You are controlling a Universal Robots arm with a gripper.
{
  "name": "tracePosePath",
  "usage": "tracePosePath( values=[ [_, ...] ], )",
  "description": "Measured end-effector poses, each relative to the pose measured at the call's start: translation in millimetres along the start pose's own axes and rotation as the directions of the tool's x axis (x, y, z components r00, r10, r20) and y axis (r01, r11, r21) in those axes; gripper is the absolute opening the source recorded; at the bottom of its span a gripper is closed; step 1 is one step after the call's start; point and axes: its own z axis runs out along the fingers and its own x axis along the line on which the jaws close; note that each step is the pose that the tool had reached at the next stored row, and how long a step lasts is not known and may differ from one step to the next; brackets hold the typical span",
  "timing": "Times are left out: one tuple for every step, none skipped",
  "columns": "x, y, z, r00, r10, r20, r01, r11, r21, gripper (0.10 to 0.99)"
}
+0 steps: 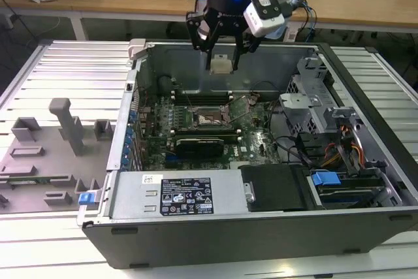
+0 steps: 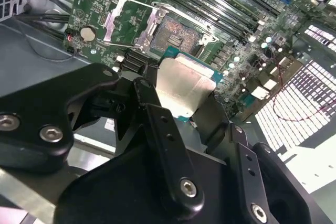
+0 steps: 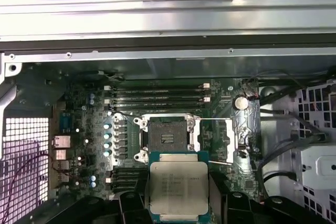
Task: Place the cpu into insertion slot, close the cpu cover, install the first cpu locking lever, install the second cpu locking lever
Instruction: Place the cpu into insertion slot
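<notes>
While the cpu (image 3: 178, 187) hangs in the air, the insertion slot (image 3: 167, 139) sits bare down on the motherboard (image 3: 84, 129).
Gripper (image 1: 222, 62) has the cpu clamped by its edges, and the cpu cover (image 3: 223, 140) is flipped open beside the insertion slot. I'd square it over the pins and lower it dead level, no pushing.
</notes>
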Motion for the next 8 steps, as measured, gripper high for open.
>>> tracePosePath(
  values=[
    [0.2,0.3,1.9,1.0000,0.000,0.0000,0.000,1.0000,0.000,0.537],
    [0.5,0.8,5.3,1.0000,0.000,-0.0001,0.000,1.0000,0.001,0.537],
    [0.7,1.1,7.8,1.0000,0.000,-0.0001,0.000,1.0000,0.002,0.537],
    [0.7,1.4,9.7,1.0000,0.000,0.0000,0.000,1.0000,0.002,0.537],
    [0.8,1.7,11.6,1.0000,0.000,0.0000,0.000,1.0000,0.003,0.537],
    [0.9,2.1,13.5,1.0000,0.000,0.0000,0.000,1.0000,0.003,0.537],
    [1.0,2.5,15.8,1.0000,0.000,0.0000,0.000,1.0000,0.003,0.537],
    [1.2,3.1,17.7,1.0000,0.000,0.0000,0.000,1.0000,0.004,0.537]
  ],
)
